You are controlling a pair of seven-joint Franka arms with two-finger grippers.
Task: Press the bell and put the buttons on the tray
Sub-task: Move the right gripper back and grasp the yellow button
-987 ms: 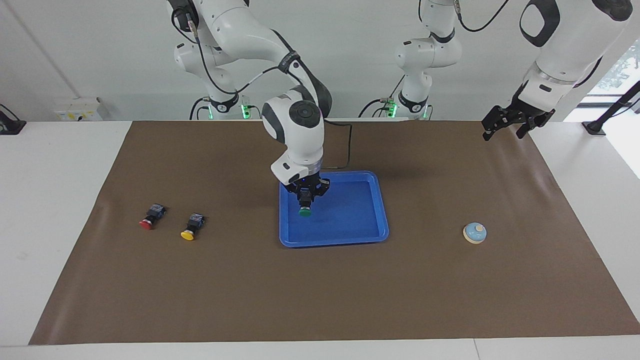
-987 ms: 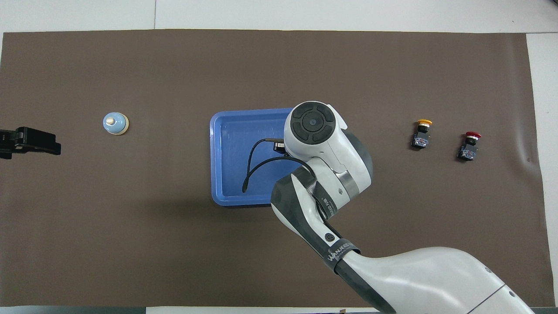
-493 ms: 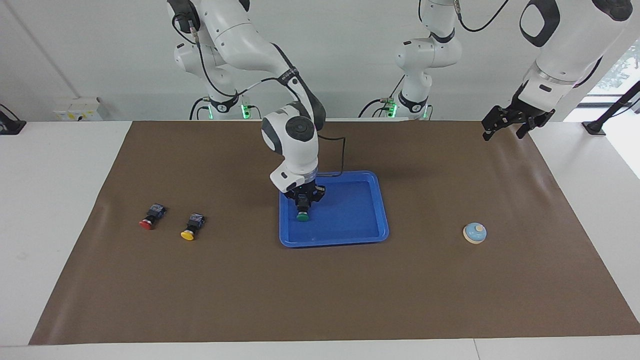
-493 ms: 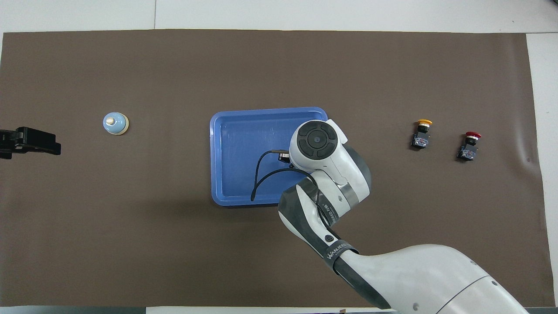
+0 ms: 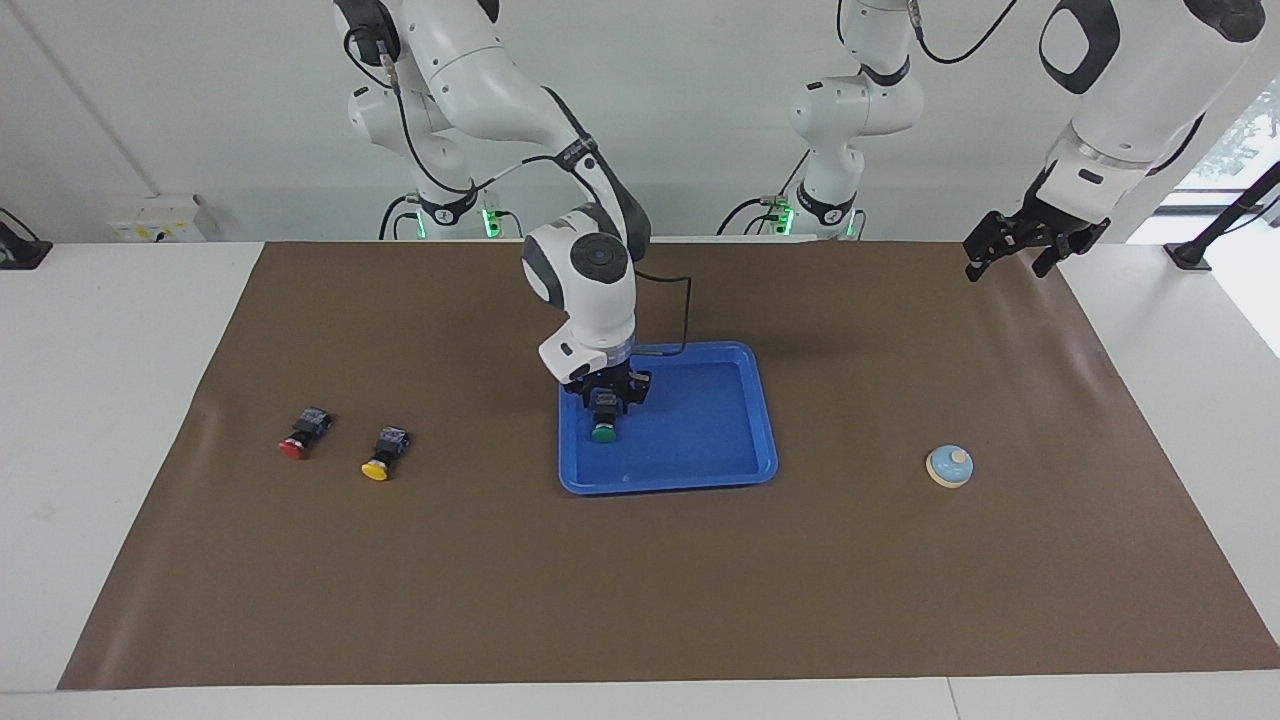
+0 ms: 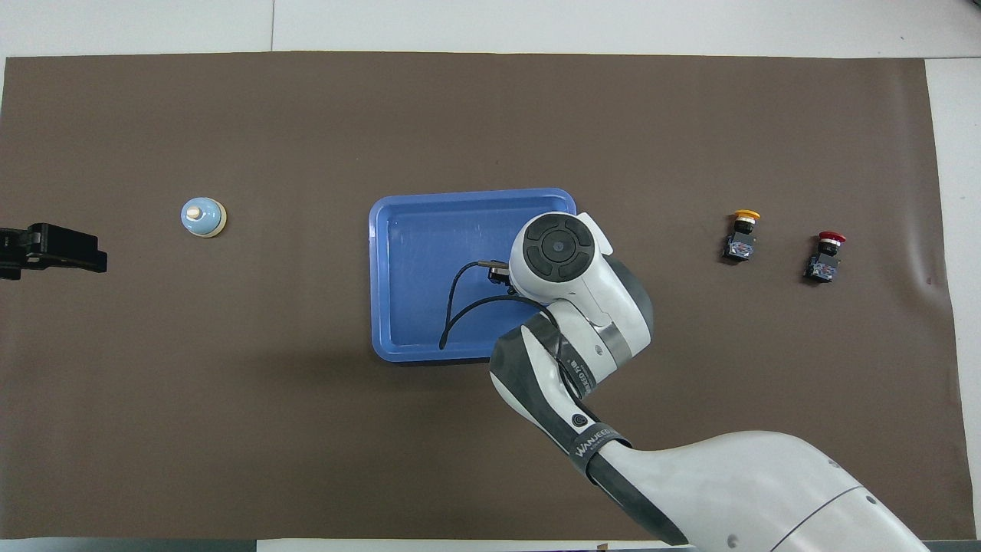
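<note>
The blue tray (image 5: 670, 483) lies mid-mat. My right gripper (image 5: 604, 408) is down inside it, near the middle of the side nearest the right arm. It stands around the black body of the green button (image 5: 602, 432), whose cap rests on the tray floor. Whether it still grips the button I cannot tell. In the overhead view the right wrist (image 6: 559, 249) hides that button over the tray (image 6: 414, 261). The yellow button (image 5: 384, 453) (image 6: 742, 236) and red button (image 5: 303, 434) (image 6: 825, 257) lie on the mat toward the right arm's end. The bell (image 5: 949, 466) (image 6: 203, 218) stands toward the left arm's end. My left gripper (image 5: 1008, 262) (image 6: 96, 261) waits open, raised over the mat's edge.
A brown mat (image 5: 640, 600) covers the white table. A black cable (image 6: 452, 307) loops from the right wrist over the tray. The two arm bases (image 5: 445, 210) (image 5: 825, 205) stand at the mat's edge nearest the robots.
My right gripper has come down with the green button until its cap rests on the tray floor, shifting slightly toward the robots. The left arm has not moved.
</note>
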